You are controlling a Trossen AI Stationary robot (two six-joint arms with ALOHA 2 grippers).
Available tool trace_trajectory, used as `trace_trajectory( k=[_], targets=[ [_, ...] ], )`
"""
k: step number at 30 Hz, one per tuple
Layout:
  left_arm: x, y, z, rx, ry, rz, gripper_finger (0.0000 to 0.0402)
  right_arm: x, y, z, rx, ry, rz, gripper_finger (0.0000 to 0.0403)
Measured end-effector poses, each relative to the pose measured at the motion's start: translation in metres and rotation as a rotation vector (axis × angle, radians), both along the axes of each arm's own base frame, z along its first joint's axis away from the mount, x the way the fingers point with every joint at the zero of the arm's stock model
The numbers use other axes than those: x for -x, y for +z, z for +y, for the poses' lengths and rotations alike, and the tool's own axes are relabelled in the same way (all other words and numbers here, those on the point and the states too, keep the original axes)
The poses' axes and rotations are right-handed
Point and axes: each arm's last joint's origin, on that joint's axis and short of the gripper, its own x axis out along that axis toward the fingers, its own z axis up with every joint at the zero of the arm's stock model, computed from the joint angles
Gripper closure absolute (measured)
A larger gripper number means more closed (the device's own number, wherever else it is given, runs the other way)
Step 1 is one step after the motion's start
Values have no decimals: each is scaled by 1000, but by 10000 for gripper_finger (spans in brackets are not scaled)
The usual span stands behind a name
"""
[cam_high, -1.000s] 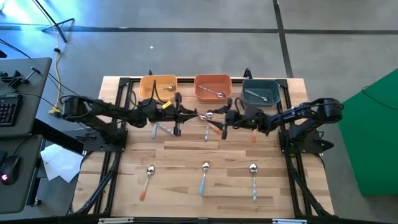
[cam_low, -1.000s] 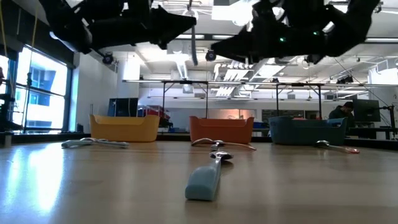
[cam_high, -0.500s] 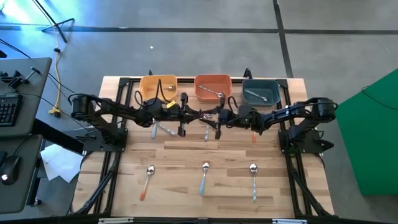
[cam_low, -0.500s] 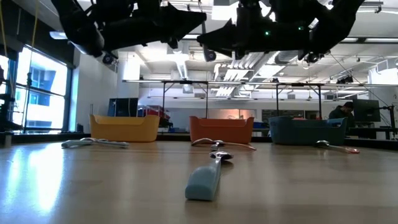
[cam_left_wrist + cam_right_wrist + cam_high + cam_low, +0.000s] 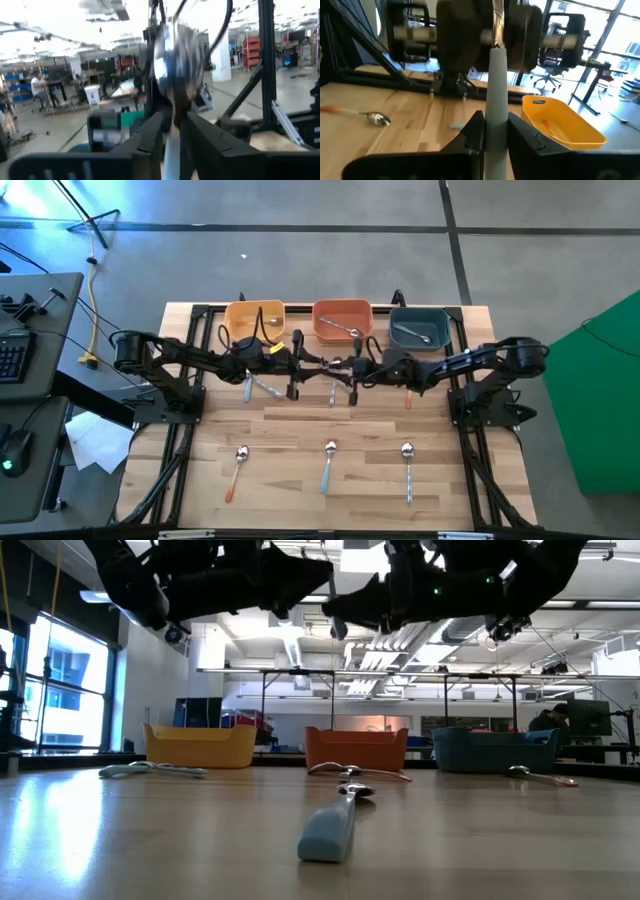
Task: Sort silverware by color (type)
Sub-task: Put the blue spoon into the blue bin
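Right gripper [image 5: 492, 135]: raised above mid-table in front of the orange bin [image 5: 343, 321], fingers closed on the light blue handle of a spoon [image 5: 497, 80].
Left gripper [image 5: 172, 132]: facing the right one, tips nearly meeting; fingers either side of the same spoon's neck below the silver bowl, grip uncertain.
Spoons on table: three in the near row [image 5: 329, 464], others under the arms.
Bins: yellow [image 5: 254, 319], orange and teal [image 5: 419, 327], each holding a spoon.

- bins: three, yellow [image 5: 254, 320], orange [image 5: 342, 321], teal [image 5: 420, 328]
- spoons in bins: three, one each [image 5: 268, 321] [image 5: 347, 330] [image 5: 412, 334]
- spoons in front row: three [image 5: 238, 460] [image 5: 328, 460] [image 5: 408, 465]
- spoon held up between the arms: one [image 5: 496, 100]
- arms: two [image 5: 180, 358] [image 5: 480, 360]
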Motion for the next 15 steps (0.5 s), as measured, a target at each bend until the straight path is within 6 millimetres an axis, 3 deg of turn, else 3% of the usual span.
trace_trajectory(
  k=[4, 8, 15],
  targets=[
    [0, -5, 6, -11, 72, 47, 276, 9, 12, -6, 1, -78, 15, 364],
    [1, -10, 11, 2, 116, 95, 254, 23, 22, -23, -1, -227, 157, 364],
    [13, -27, 20, 10, 180, 137, 257, 59, 37, -74, -25, -463, 595, 364]
  ],
)
